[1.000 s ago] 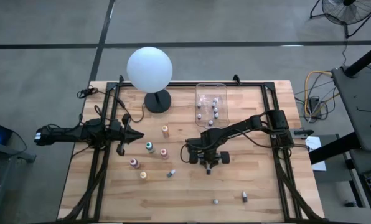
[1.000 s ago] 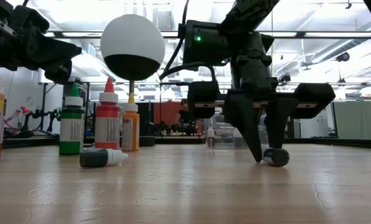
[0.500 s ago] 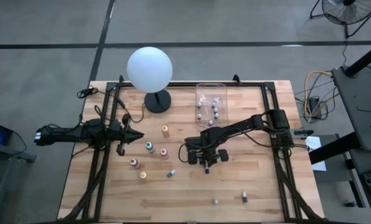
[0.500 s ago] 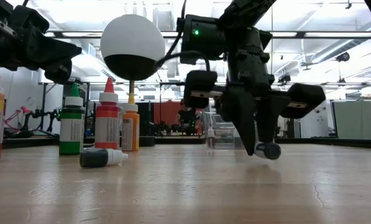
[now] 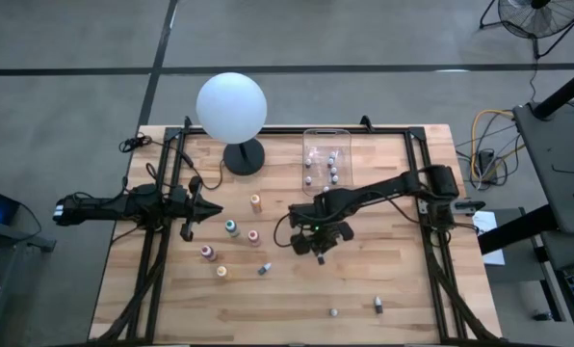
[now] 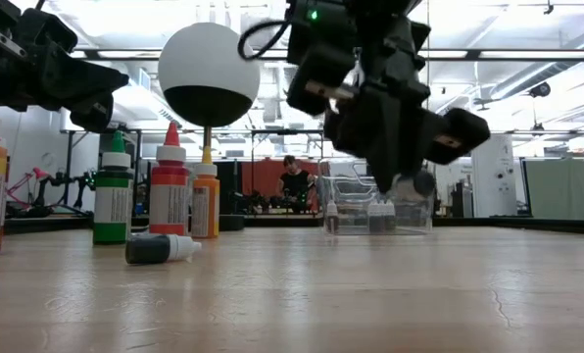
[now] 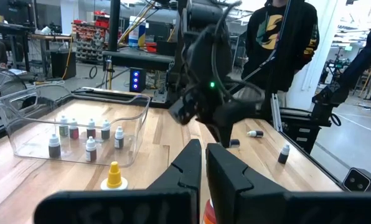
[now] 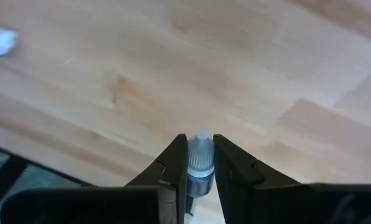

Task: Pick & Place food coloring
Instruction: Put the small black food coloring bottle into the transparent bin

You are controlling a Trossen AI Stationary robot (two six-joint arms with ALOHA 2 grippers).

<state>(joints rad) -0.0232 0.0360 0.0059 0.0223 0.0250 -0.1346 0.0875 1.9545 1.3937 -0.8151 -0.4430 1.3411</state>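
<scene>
Bin (image 5: 326,159) right of lamp (image 5: 232,108), bottles inside, upright bottles (image 5: 231,228) left-centre, two bottles (image 5: 356,309) front-right.

Open wood lies across the table's (image 5: 403,289) near half, with only two small bottles (image 5: 356,308) near its edge. Toward the left stands a cluster of coloured bottles (image 5: 231,241); at the back, the globe lamp (image 5: 231,108) and clear bin (image 5: 326,159) — a bare gap lies between them.

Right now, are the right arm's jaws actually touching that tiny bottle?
Touching. The right wrist view shows the small bottle pinched between both fingers of the right gripper, with no gap either side.
</scene>
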